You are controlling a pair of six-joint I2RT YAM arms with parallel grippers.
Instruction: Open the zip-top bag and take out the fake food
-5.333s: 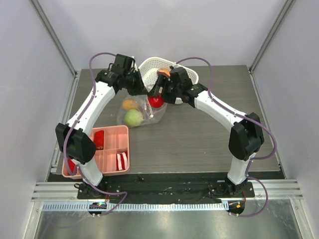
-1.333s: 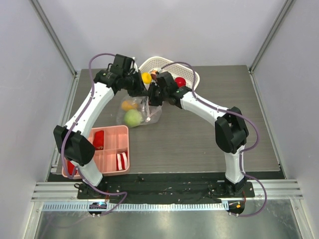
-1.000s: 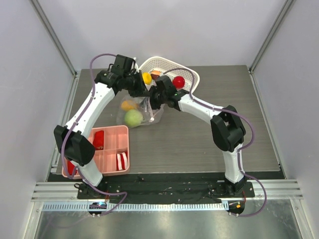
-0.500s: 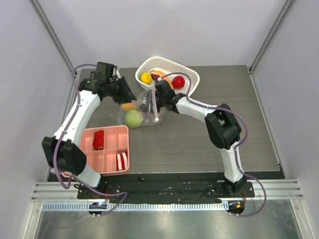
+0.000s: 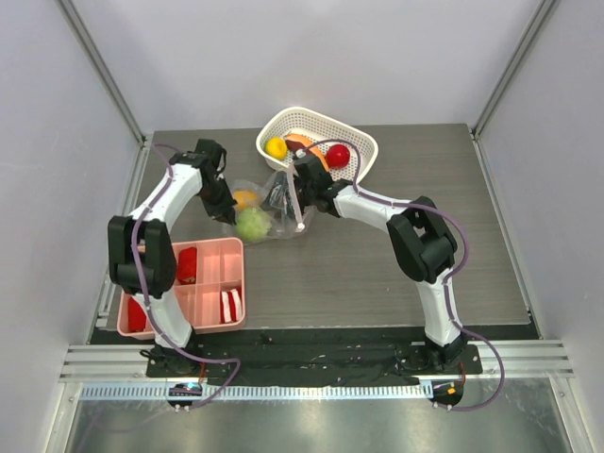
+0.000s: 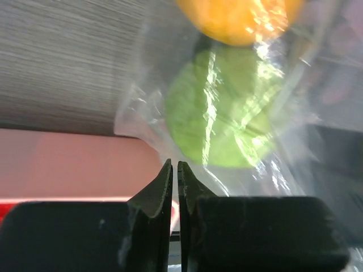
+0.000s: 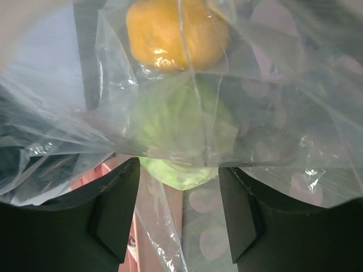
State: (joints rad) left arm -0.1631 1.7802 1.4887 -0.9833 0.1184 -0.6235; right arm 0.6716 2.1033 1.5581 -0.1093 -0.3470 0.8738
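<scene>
The left end effector (image 6: 174, 168) has come away from the bag (image 5: 283, 219) mouth it was holding up by the basket (image 5: 370, 143) and lowered toward the counter (image 5: 377, 274). It now sits clenched, with no film visible between its tips. The green ball (image 6: 227, 107) lies just ahead of it inside the plastic, the orange fruit (image 6: 238, 17) is beyond that, and the pink tray (image 5: 200, 304) is behind and below. With that hold gone, the bag lies slack on the counter instead of hanging open, so the last pieces will probably have to be taken through loose folds. The right end effector (image 7: 177, 167) has come back from the basket and is at the bag's near end. It is released, its jaws spread wide with crinkled film draped across them. The green ball sits straight ahead between them and the orange fruit is just past it. Behind this end effector, the basket holds a yellow fruit (image 5: 276, 147), a wedge (image 5: 307, 143) and a red fruit (image 5: 338, 156), so three pieces look to be out and two remain bagged. Against the frame half a second back, the left arm has folded its elbow inward and brought its tips from over the upper part of the bag to its left edge. The right arm and the bag have hardly moved.
</scene>
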